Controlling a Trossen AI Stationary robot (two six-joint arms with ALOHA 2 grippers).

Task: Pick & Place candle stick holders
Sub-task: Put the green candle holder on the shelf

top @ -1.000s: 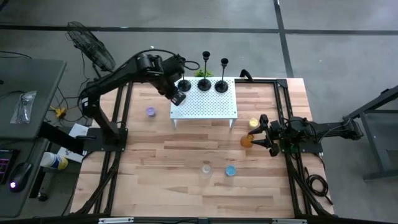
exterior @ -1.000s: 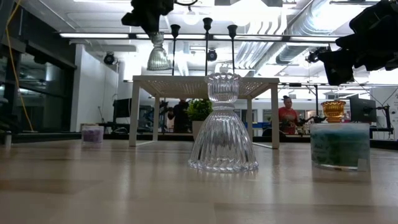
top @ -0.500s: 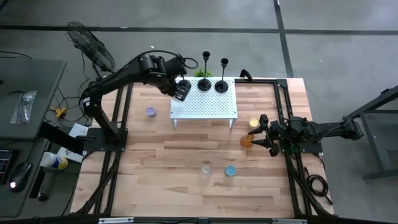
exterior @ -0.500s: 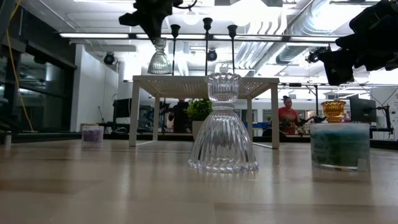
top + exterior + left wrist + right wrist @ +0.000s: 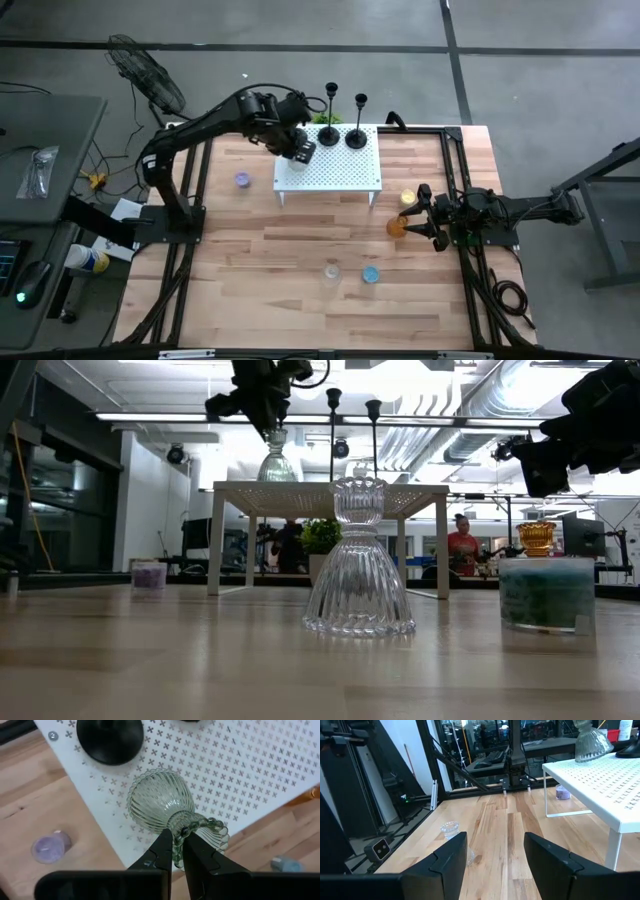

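A clear ribbed glass candle stick holder (image 5: 160, 802) hangs close over the left end of the white perforated shelf (image 5: 345, 172), with my left gripper (image 5: 175, 837) shut on it. Beside it on the shelf stand black candlesticks on round bases (image 5: 329, 135) (image 5: 357, 137); a third stands just beyond the glass. My right gripper (image 5: 418, 212) waits open at the table's right edge. On the table rest a second clear holder (image 5: 331, 271) and blue (image 5: 371, 274), orange (image 5: 397, 226), yellow (image 5: 408, 199) and purple (image 5: 242, 180) cups. My left gripper holds the clear holder by the beaded rim (image 5: 186, 831) of its small upper cup, the rim passing between the two fingers. The fingers come from above, slanting down. The holder hangs upright below them, wide bell (image 5: 278, 464) downward; whether it touches the shelf I cannot tell.
The shelf stands on four legs at the table's far middle. A dark frame (image 5: 455, 150) runs along the table's edges. Open wood (image 5: 260, 250) lies in front of the shelf. People (image 5: 462, 545) move in the room behind the table.
My left gripper has gone toward the table's right edge and slightly down, rolling its wrist, and has stayed shut. The clear holder has come with it from the shelf's left edge to over the shelf top, next to the black candlestick base.
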